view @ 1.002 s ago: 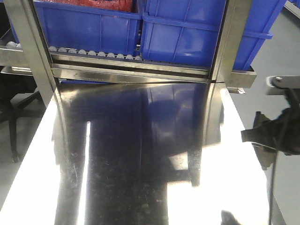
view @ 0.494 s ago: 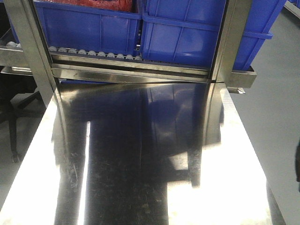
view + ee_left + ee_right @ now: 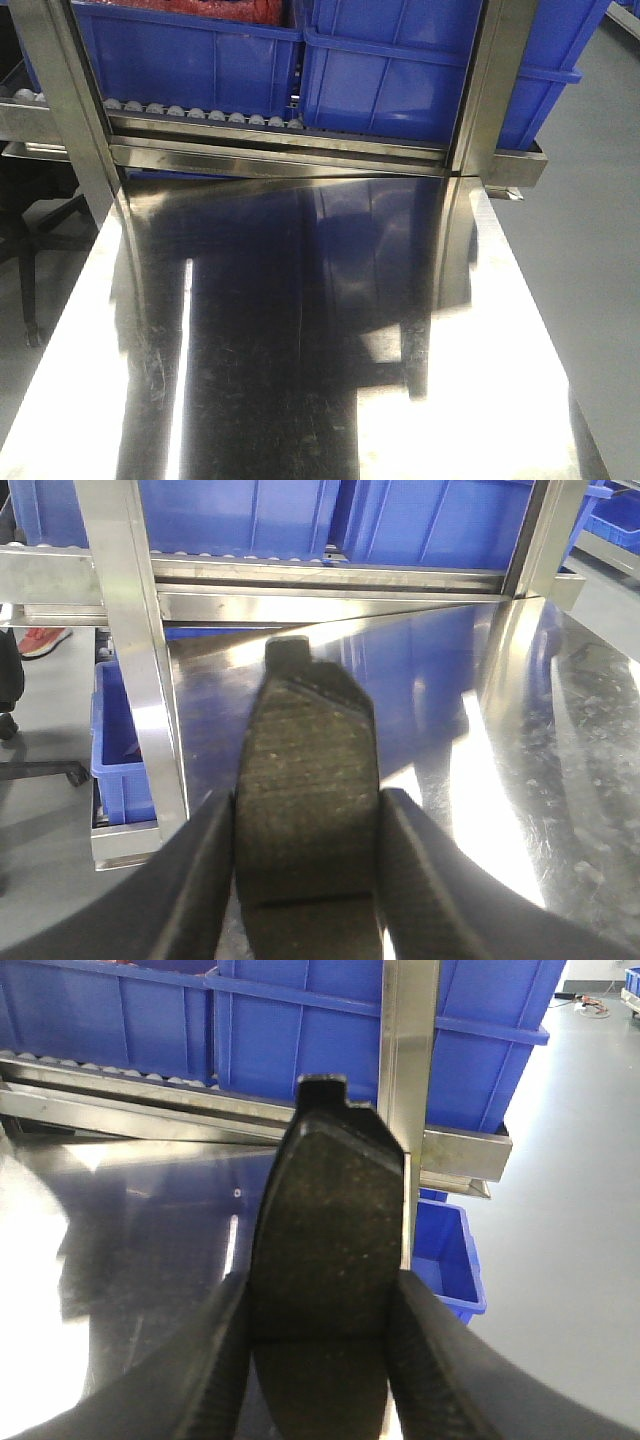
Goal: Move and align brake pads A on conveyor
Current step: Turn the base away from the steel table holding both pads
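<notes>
My L pincer (image 3: 305, 825) & R pincer (image 3: 322, 1295) each clamp a brake pad (image 3: 305, 730); thin edge grip cd let one slip onto worktop (image 3: 500, 380).

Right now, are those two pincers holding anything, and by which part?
Yes. The left pincer grips one brake pad by its long side edges; the right pincer grips a second brake pad likewise.

The shiny stainless steel desk (image 3: 300, 350) gives open room up to its far edge, where a steel roller rack (image 3: 280, 150) with blue plastic bins (image 3: 200, 60) and upright posts (image 3: 495, 90) bars the way. Grey floor (image 3: 590, 250) lies open rightward. Clamped pads jut ahead: a grey curved brake pad (image 3: 305, 730) beyond the left pincer (image 3: 305, 815), a dark brake pad (image 3: 325, 1190) beyond the right pincer (image 3: 322, 1290).
</notes>
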Available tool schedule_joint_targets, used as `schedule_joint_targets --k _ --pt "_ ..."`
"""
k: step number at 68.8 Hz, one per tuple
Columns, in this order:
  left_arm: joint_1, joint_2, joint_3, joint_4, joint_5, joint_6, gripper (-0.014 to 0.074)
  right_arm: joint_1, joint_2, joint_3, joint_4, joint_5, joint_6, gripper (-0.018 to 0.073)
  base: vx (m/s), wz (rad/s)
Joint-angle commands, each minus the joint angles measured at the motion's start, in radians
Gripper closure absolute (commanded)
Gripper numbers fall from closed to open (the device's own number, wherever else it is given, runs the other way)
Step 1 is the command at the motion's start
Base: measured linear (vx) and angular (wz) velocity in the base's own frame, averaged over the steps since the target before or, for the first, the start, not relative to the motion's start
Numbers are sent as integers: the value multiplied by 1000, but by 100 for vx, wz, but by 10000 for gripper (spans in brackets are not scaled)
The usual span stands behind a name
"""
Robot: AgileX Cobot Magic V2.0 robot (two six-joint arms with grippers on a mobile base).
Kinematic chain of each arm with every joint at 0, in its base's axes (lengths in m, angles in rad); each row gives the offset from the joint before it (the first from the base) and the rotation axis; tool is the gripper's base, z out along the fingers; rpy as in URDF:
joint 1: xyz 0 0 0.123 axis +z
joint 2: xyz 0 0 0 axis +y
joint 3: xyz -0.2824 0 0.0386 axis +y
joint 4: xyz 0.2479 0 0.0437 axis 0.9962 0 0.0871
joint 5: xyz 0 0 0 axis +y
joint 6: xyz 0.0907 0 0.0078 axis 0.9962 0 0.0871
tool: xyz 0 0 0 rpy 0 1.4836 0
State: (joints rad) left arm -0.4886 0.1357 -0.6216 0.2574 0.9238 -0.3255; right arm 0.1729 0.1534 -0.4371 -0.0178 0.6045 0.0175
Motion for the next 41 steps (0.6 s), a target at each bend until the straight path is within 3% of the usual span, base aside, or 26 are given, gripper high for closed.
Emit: schedule_joint_targets --k 1,41 --pt "-4 16 -24 12 -98 -1 602 -7 9 -27 -9 -96 -11 561 0 0" --pt "-4 16 -24 13 -98 -1 602 -7 9 -27 -8 -94 -10 561 0 2"
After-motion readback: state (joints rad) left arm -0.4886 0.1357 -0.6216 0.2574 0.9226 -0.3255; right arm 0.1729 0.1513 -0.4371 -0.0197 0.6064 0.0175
